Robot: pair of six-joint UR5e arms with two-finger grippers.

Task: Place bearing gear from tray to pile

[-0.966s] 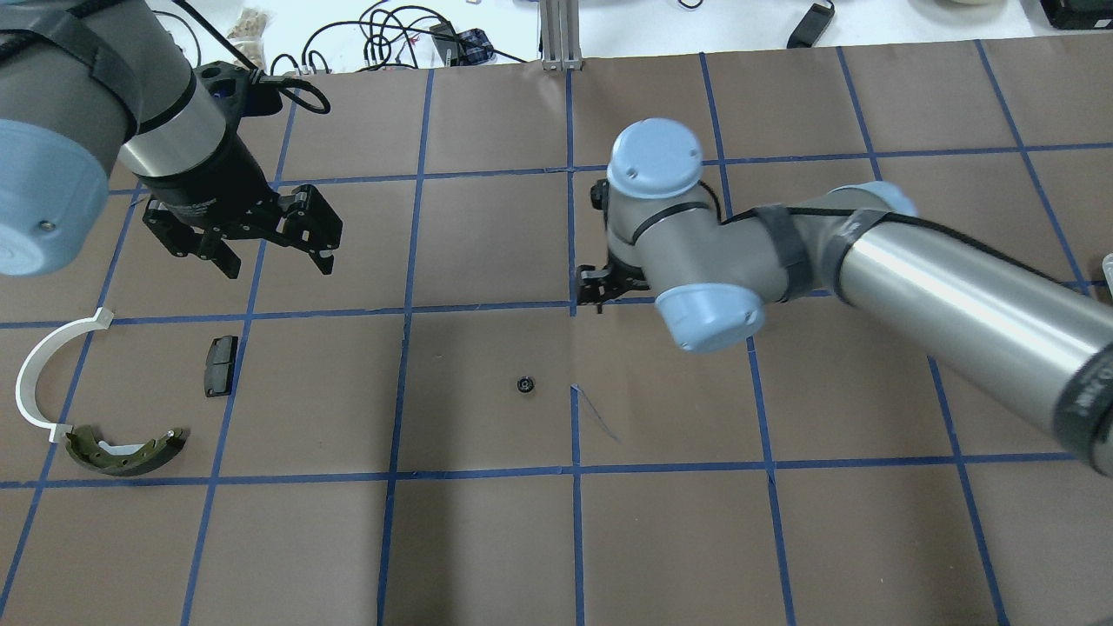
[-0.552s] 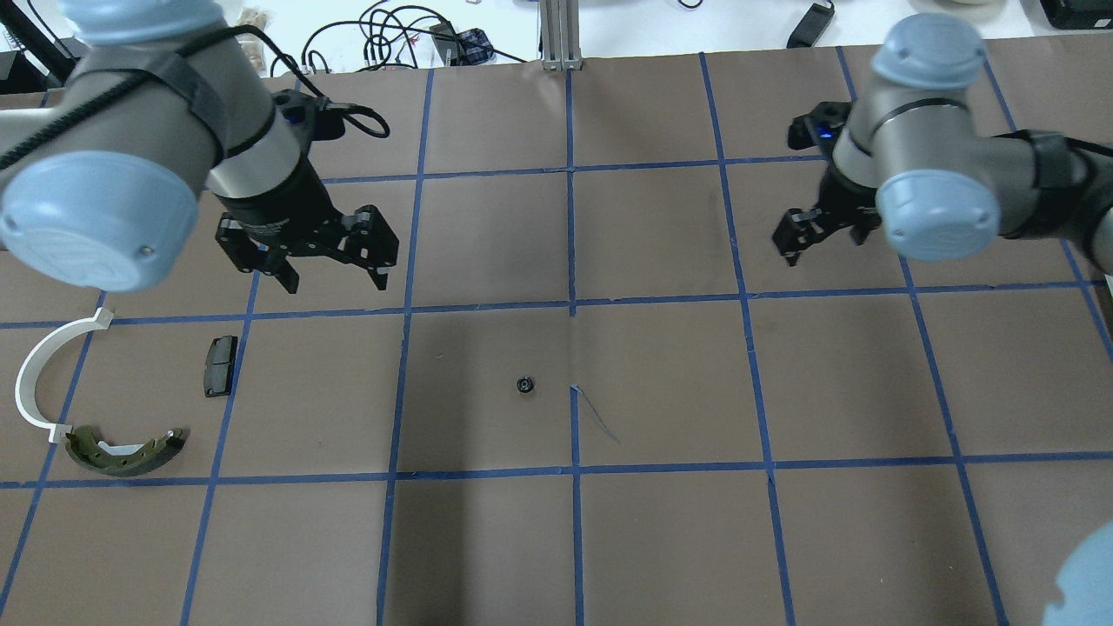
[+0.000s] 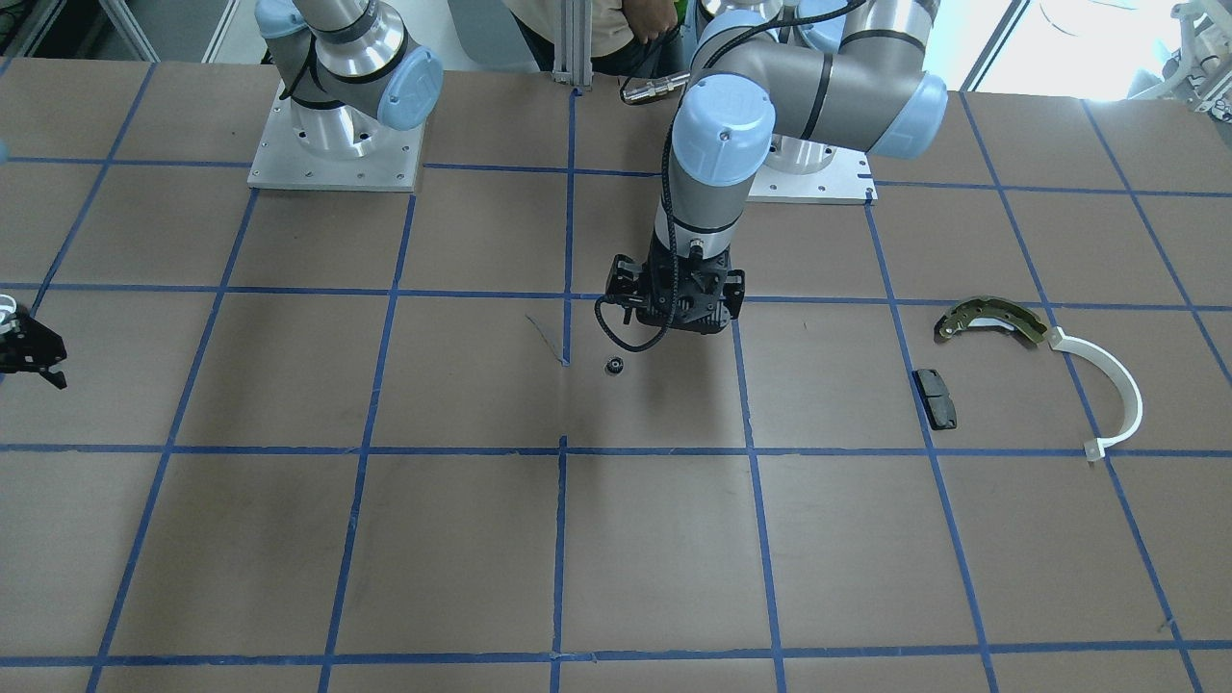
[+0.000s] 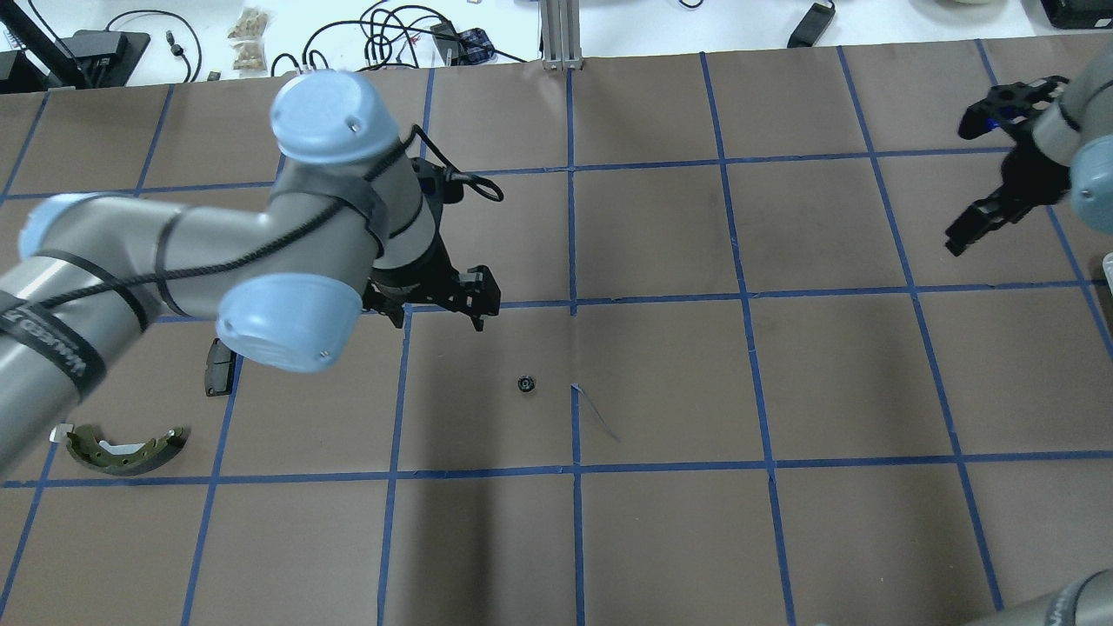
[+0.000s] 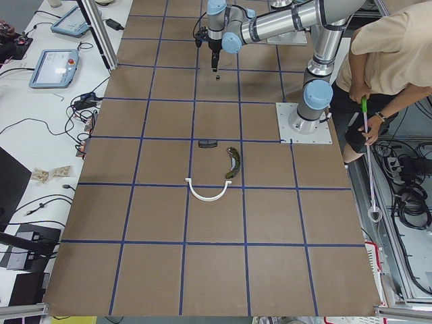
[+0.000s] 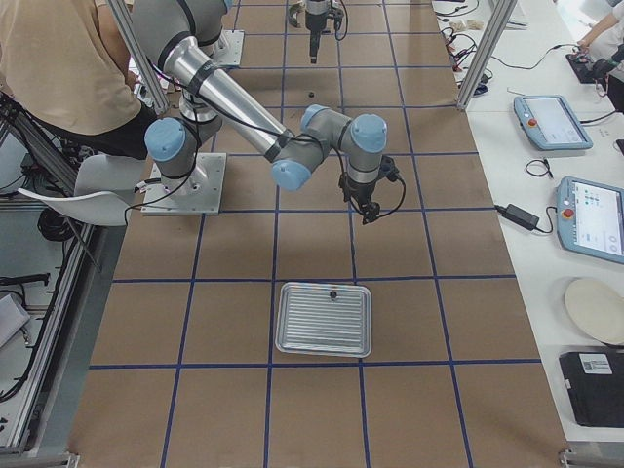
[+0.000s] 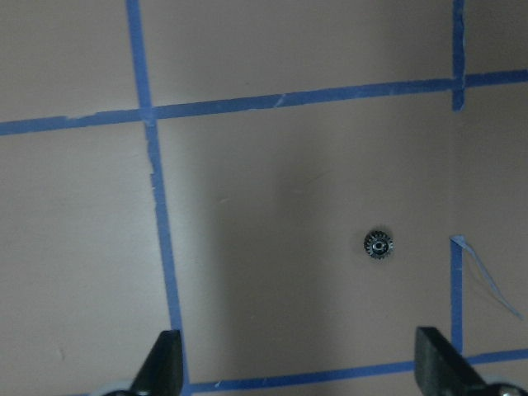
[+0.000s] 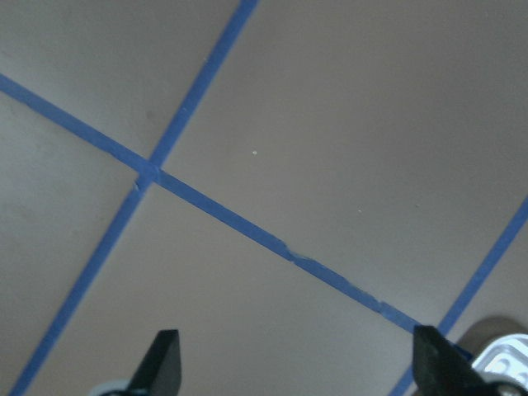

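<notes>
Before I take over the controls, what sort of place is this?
Most likely a robotics lab workcell rather than a factory line. The table is papered brown and marked with a blue tape grid, the arm bases are bolted to metal plates, and teach pendants lie on the side bench.

Robotics lab, taped-grid table (image 4: pixel 783 391), teach pendants (image 6: pixel 551 122)

One bearing gear (image 3: pixel 613 365), one brake shoe (image 3: pixel 991 310), one arc (image 3: pixel 1134 390), one pad (image 3: pixel 935 398) — one tray (image 6: pixel 322 330).
</notes>
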